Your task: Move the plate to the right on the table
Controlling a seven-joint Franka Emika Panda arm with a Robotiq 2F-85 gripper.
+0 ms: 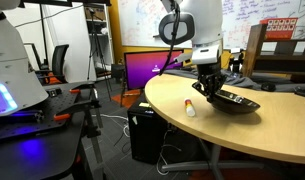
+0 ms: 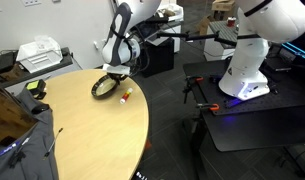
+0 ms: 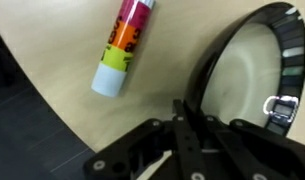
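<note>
The plate (image 1: 237, 103) is a shallow dish with a black rim and a pale cream inside. It is held tilted above the tan table (image 1: 252, 135) near the curved edge, and shows in both exterior views (image 2: 104, 88). My gripper (image 1: 209, 90) stands over its near rim. In the wrist view the two fingers (image 3: 182, 108) are pressed together on the plate's dark rim (image 3: 207, 70). A small white-and-red tube (image 3: 124, 48) lies on the table (image 3: 52, 60) just beside the plate, apart from it.
The tube (image 1: 190, 109) lies between the plate and the table's rounded edge. A monitor (image 1: 152, 68) and a black computer tower (image 1: 147, 130) stand beyond that edge. A black desk with blue glow (image 1: 32, 140) and a white robot base (image 2: 247, 60) stand nearby. A printer (image 2: 40, 50) stands behind the table.
</note>
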